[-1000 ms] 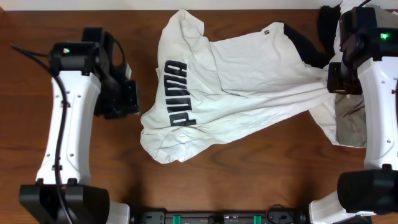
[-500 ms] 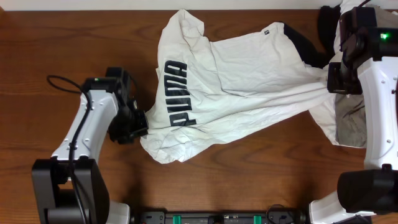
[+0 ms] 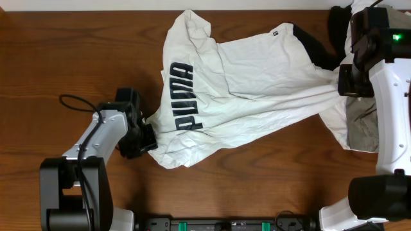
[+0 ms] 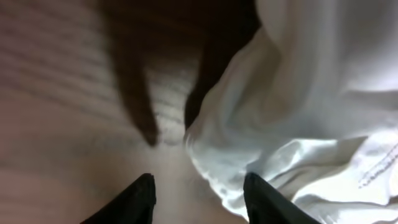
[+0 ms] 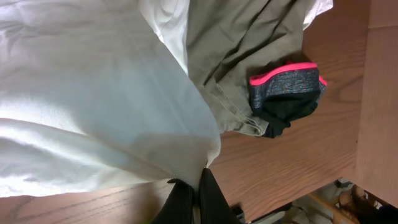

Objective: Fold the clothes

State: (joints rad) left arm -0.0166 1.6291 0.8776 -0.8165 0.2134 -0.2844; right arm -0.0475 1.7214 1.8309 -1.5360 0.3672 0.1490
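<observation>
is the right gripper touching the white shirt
Touching. The right wrist view shows the right gripper shut on a bunched fold of the white shirt.

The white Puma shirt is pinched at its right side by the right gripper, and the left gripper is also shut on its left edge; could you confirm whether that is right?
Not quite: the left gripper is open, with its fingers apart at the edge of the shirt, as the left wrist view shows. The right gripper is indeed shut on the shirt at its right side.
</observation>
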